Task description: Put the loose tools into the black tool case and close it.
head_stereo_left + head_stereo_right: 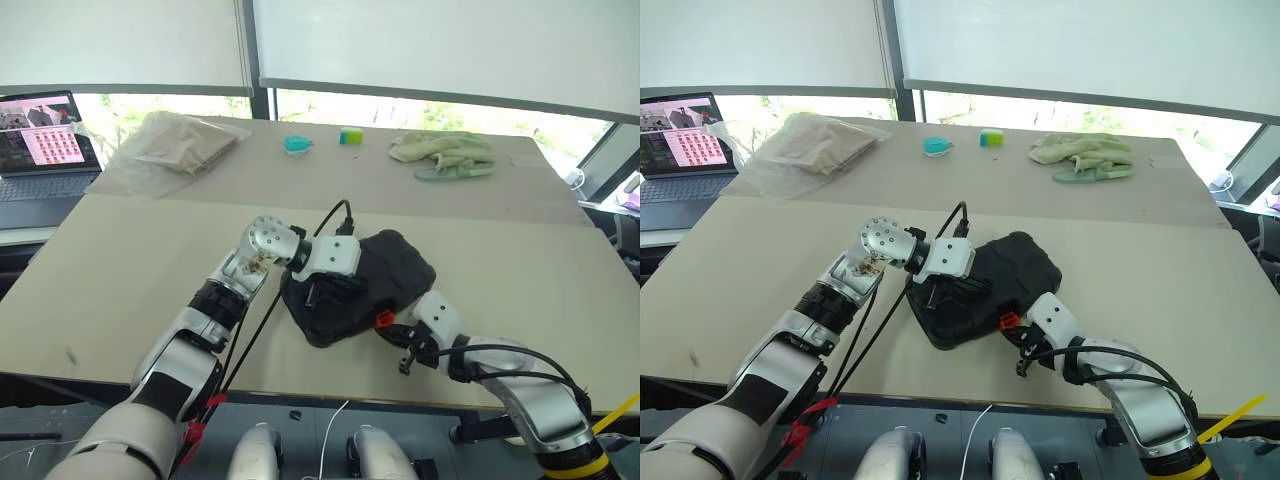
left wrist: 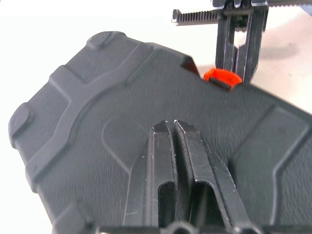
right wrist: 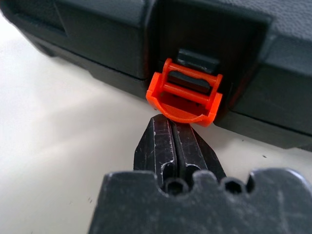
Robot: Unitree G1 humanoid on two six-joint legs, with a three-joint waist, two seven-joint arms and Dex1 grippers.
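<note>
Just ahead of the right gripper (image 3: 178, 127), almost touching its tips: the orange latch (image 3: 185, 95), hanging open from the front edge of the black tool case (image 1: 385, 275). Fingers pressed together, nothing between them, tips aimed at the underside of the latch's curved lip. Latch not yet snapped over the black catch above it, so case lid down but unlocked.

Under the left gripper (image 2: 174, 127): the case's textured lid, with the gripper's fingers closed, empty, and resting flat on the shell near its middle. Looks like a hold-down, pinning the lid and keeping the case from sliding across the table (image 1: 120, 260) while the other arm works the latch. Seen from this wrist, beyond the far edge of the lid: the latch again, with the right gripper's fingers standing just behind it.

Step in hand, judged from this: the closing itself. No loose tools to be seen on the table near either gripper, so presumably already packed inside.

Next move calls for a short push from the right gripper's closed tips, up and in against the lip, swinging the latch onto its catch until it seats. Calls also for steady downward pressure from the left, or the case may skate away or the lid gape. Risk: tips slipping off the rounded lip and sliding under the case.

Farther from both grippers, toward the table's far side: a clear bag (image 1: 175, 145), a green cloth (image 1: 445, 155), two small objects, and a laptop (image 1: 45, 150) off to the left.
</note>
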